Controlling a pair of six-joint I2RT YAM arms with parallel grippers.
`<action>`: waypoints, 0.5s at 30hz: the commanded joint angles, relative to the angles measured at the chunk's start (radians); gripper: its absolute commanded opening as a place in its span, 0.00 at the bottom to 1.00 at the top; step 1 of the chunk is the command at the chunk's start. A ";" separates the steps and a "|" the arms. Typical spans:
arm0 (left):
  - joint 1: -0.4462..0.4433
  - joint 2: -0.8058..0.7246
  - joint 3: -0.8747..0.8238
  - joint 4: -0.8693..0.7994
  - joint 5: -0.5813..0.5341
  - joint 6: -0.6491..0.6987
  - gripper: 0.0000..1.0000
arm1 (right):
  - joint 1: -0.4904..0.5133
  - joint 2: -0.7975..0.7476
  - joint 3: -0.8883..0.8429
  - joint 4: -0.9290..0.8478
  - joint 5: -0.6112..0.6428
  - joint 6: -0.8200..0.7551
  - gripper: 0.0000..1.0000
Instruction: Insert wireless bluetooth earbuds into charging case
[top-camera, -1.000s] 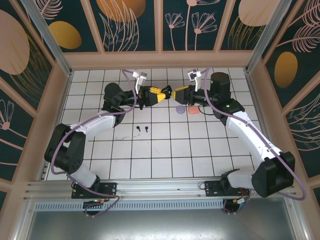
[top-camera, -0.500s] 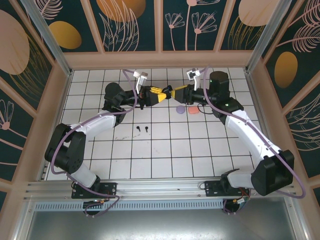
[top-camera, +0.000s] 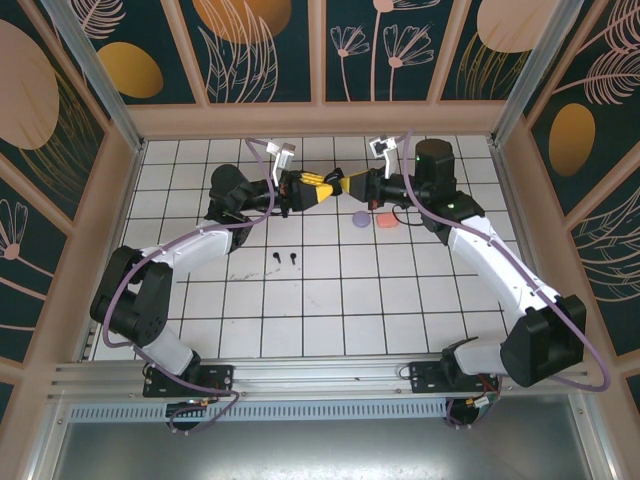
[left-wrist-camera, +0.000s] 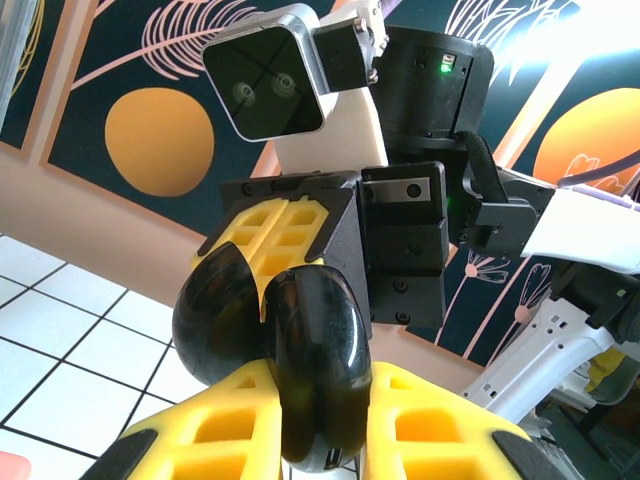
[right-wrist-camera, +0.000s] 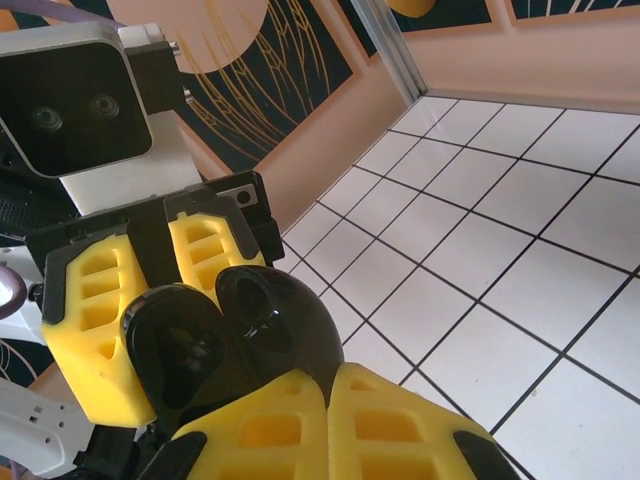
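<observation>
A glossy black charging case (left-wrist-camera: 315, 340) hangs open above the far middle of the table, its two shells spread in a V. My left gripper (left-wrist-camera: 320, 400) is shut on the shell with the port. My right gripper (right-wrist-camera: 328, 390) faces it, shut with its yellow fingers pinched on the rim of the other shell (right-wrist-camera: 290, 320). From above, the left gripper (top-camera: 322, 190) and right gripper (top-camera: 347, 186) meet tip to tip. Two black earbuds (top-camera: 284, 258) lie on the tiles to the left, nearer than the grippers. I cannot see any earbud inside the case.
A lilac case (top-camera: 361, 218) and a coral-pink case (top-camera: 385, 221) lie side by side just below the right gripper. The back wall (top-camera: 320, 118) stands close behind both grippers. White tiles (top-camera: 330, 300) stretch toward the arm bases.
The right gripper has moved a little left, up to the left gripper, and closed its jaws on the case. The left arm has held still.
</observation>
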 joint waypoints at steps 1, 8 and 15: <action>-0.017 0.006 0.023 0.005 0.039 0.022 0.00 | 0.009 0.005 0.046 0.023 0.015 -0.011 0.00; -0.015 -0.027 0.006 -0.162 -0.106 0.150 0.45 | 0.023 -0.017 0.050 -0.031 0.150 -0.019 0.00; 0.028 -0.103 0.052 -0.479 -0.147 0.387 0.69 | 0.023 -0.009 0.102 -0.211 0.359 -0.137 0.00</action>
